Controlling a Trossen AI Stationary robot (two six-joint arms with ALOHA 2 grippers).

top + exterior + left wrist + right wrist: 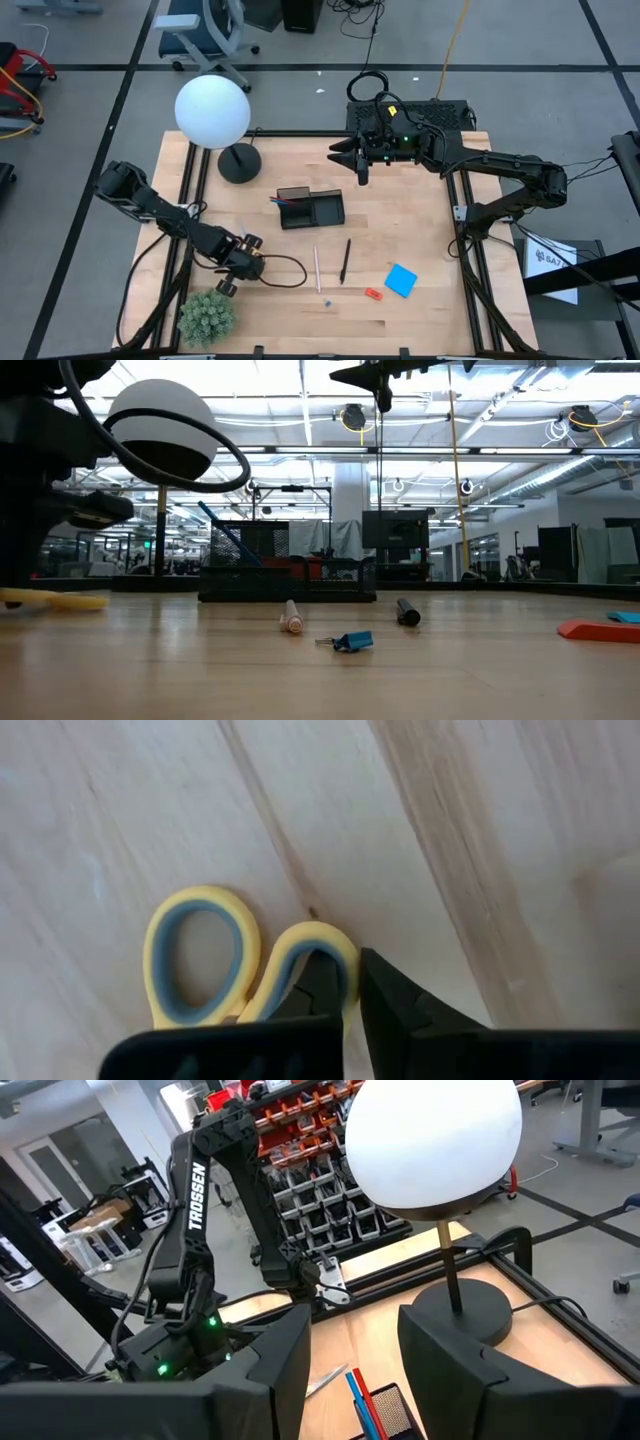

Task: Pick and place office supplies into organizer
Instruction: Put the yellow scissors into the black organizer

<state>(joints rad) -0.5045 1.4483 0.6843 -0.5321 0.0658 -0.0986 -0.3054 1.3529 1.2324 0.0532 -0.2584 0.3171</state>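
Yellow handles of the scissors (235, 960) lie flat on the wooden table (420, 225), and the left gripper (350, 985) has its two dark fingers clamped on the rim of one handle loop, one finger inside the loop and one outside. In the high view this left gripper (243, 262) is low at the table's surface, to the left of the organizer (310, 208) and nearer the front edge, close to the green plant (207, 316).

The organizer stands near the middle of the table. A blue pen (358, 1402) and a red pen (371, 1402) already lean inside it. In front of the organizer, apart from it, lie a pale pen (317, 270) and a black pen (345, 260), side by side but not touching. Further to the right of them is the blue note pad (401, 280), with a small red-orange piece (373, 294) just beside it. A tiny blue item (350, 642) lies near the tip of the pale pen.

The right gripper (361, 160) hangs in the air behind the organizer, holding nothing, its fingers parted. The white globe lamp (212, 112) stands to the left of it.
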